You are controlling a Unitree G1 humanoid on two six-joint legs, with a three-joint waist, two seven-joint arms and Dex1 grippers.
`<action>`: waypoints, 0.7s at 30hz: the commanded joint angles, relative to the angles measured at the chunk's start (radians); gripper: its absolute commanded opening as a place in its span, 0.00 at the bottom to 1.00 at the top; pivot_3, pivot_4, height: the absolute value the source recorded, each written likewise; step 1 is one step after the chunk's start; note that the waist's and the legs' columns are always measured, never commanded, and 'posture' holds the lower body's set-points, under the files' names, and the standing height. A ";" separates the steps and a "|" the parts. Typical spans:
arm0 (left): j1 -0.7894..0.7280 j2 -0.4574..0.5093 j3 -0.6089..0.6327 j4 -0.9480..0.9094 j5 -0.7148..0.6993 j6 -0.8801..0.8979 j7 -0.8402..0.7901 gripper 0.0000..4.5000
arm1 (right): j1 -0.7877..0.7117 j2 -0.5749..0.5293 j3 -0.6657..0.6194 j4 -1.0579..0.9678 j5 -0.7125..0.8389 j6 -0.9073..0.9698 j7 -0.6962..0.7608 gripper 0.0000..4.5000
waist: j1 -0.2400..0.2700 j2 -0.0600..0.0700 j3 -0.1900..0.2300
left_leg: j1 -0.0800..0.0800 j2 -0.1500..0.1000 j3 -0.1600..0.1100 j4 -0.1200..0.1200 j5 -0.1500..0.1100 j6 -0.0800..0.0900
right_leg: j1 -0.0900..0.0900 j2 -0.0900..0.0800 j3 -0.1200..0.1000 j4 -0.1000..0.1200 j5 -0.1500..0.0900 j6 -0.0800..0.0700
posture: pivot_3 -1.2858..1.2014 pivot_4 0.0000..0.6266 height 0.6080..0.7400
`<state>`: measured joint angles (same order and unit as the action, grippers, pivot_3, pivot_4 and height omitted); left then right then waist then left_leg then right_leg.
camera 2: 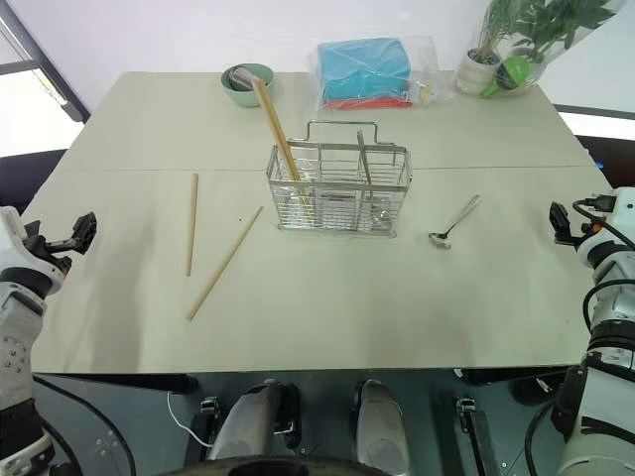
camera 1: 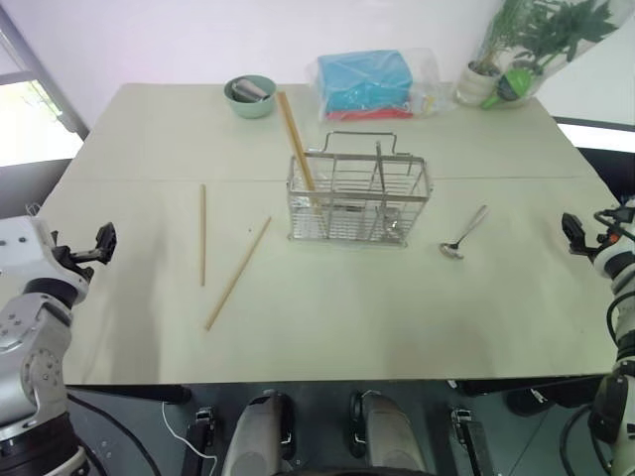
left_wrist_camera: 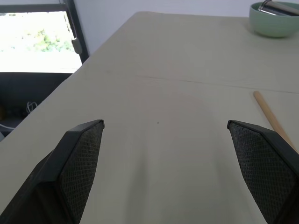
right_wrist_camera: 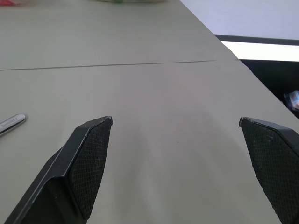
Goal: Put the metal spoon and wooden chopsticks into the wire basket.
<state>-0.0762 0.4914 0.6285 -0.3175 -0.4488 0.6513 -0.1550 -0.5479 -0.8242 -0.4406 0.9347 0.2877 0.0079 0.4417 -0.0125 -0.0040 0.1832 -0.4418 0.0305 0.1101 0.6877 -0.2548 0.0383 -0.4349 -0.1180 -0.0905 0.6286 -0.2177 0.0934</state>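
Both hands wait at the sides of the worktop, each with its fingers spread wide and holding nothing: the left hand off the left edge, the right hand off the right edge. Ahead of the left hand, the two wooden chopsticks lie flat and well apart from each other, one straight, one slanted; a grab at one risks rolling it away, and taking both together looks unlikely while they are splayed. Ahead of the right hand, the metal spoon lies just right of the wire basket, thin and low against the surface, so fingertips could skid over it or push it. The basket, at mid-worktop, already holds a thicker orange-brown stick pair leaning out; a careless drop could knock it or catch on the loop handle. Farthest back stand a green bowl, a blue bagged packet and a potted plant.
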 commanded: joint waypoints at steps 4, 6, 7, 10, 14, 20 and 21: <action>-0.017 0.011 0.014 -0.033 -0.041 0.017 -0.007 0.99 | 0.002 -0.017 -0.016 -0.040 0.004 -0.015 -0.001 0.99 | 0.000 0.000 0.000 | 0.000 0.000 0.000 0.000 0.000 0.000 | 0.000 0.000 0.000 0.000 0.000 0.000 | 0.52 0.24 0.81; -0.015 0.021 0.008 -0.034 -0.034 0.018 -0.007 0.99 | 0.002 -0.015 -0.015 -0.040 0.004 -0.016 -0.001 0.99 | -0.001 0.000 0.000 | 0.000 0.000 0.000 0.000 0.000 0.000 | 0.000 0.000 0.000 0.000 0.000 0.000 | 0.52 0.24 0.81; -0.012 0.025 0.003 -0.034 -0.029 0.014 -0.011 0.99 | -0.001 -0.014 -0.015 -0.039 0.004 -0.016 -0.001 0.99 | -0.001 0.000 0.000 | 0.000 0.000 0.000 0.000 0.000 0.000 | 0.000 0.000 0.000 0.000 0.000 0.000 | 0.52 0.24 0.81; -0.010 0.034 -0.001 -0.031 -0.025 0.010 -0.014 0.99 | -0.007 -0.011 -0.013 -0.037 0.004 -0.017 -0.002 0.99 | -0.001 0.000 0.000 | 0.000 0.000 0.000 0.000 0.000 0.000 | 0.000 0.000 0.000 0.000 0.000 0.000 | 0.52 0.24 0.81; -0.010 0.043 0.007 -0.026 -0.029 0.016 -0.010 0.99 | -0.009 -0.006 -0.012 -0.044 0.006 -0.017 -0.002 0.99 | -0.001 0.000 0.000 | 0.000 0.000 0.000 0.000 0.000 0.000 | 0.000 0.000 0.000 0.000 0.000 0.000 | 0.52 0.24 0.81; -0.013 0.051 0.008 -0.032 -0.030 0.028 -0.004 0.99 | -0.002 0.001 -0.014 -0.057 0.009 -0.019 0.000 0.99 | -0.001 0.000 0.000 | 0.000 0.000 0.000 0.000 0.000 0.000 | 0.000 0.000 0.000 0.000 0.000 0.000 | 0.52 0.24 0.81; -0.014 0.053 0.007 -0.033 -0.030 0.030 -0.004 0.99 | -0.003 0.002 -0.014 -0.056 0.009 -0.019 0.000 0.99 | -0.001 0.000 0.000 | 0.000 0.000 0.000 0.000 0.000 0.000 | 0.000 0.000 0.000 0.000 0.000 0.000 | 0.52 0.24 0.81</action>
<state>-0.0853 0.5247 0.6145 -0.3176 -0.4793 0.6850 -0.1654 -0.5440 -0.8093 -0.4406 0.9228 0.2887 0.0076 0.4403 -0.0137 -0.0040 0.1833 -0.4417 0.0306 0.1101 0.6877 -0.2544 0.0378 -0.4349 -0.1178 -0.0905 0.6287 -0.2176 0.0935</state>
